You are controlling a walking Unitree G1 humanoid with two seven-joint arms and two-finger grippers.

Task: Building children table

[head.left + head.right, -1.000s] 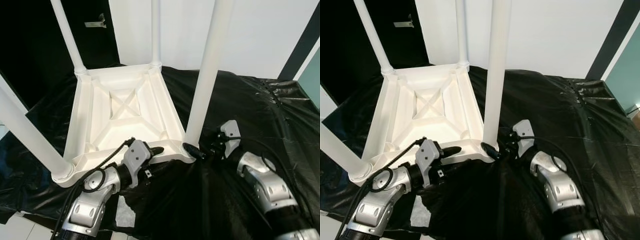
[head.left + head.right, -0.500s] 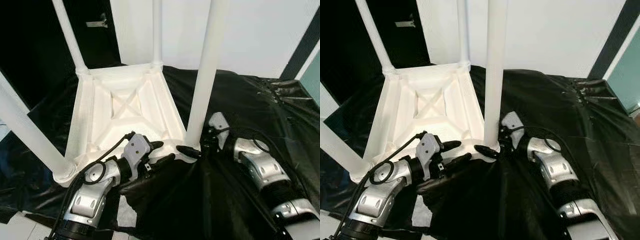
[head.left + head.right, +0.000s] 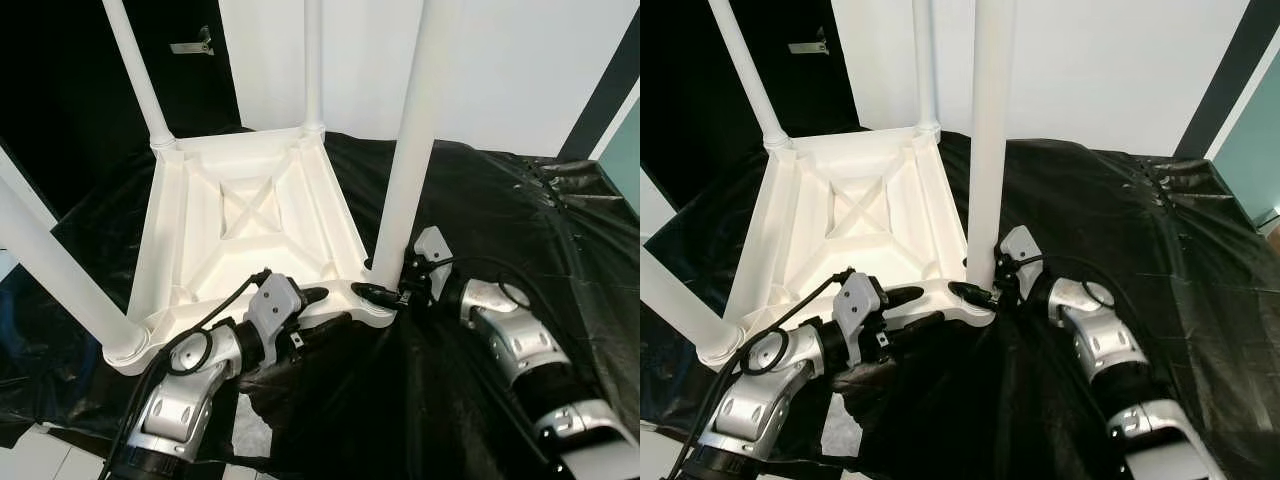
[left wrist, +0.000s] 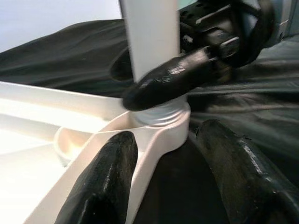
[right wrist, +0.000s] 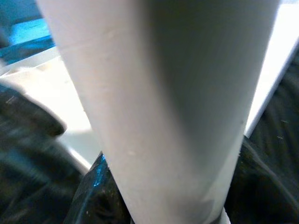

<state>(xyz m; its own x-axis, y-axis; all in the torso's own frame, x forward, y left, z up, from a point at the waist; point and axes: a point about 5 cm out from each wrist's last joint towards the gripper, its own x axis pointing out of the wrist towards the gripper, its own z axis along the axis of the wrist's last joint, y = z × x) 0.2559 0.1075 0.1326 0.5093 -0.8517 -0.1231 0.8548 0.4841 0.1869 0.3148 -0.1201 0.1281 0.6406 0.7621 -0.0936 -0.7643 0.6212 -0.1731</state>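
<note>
The white children's table (image 3: 250, 215) lies upside down on a black plastic sheet (image 3: 480, 200), all its legs pointing up. My left gripper (image 3: 325, 308) is at the near rim beside the near right corner. It is open, one finger (image 4: 112, 163) lying on the rim and the other (image 4: 233, 163) under the edge. My right gripper (image 3: 385, 285) is shut on the base of the near right leg (image 3: 410, 150), just above its socket. One of its black fingers (image 4: 173, 79) crosses the front of that leg, and the leg (image 5: 159, 107) sits very close in the right wrist view.
Another white leg (image 3: 50, 265) rises at the near left corner, and two more (image 3: 135, 70) stand at the far corners. A white wall (image 3: 520, 70) is behind, with a black door (image 3: 60, 90) at far left. Pale floor tiles (image 3: 30, 455) show past the sheet's near left edge.
My right gripper has moved in from the side and closed around the base of the near right leg. My left gripper's fingers have spread to either side of the near rim.
</note>
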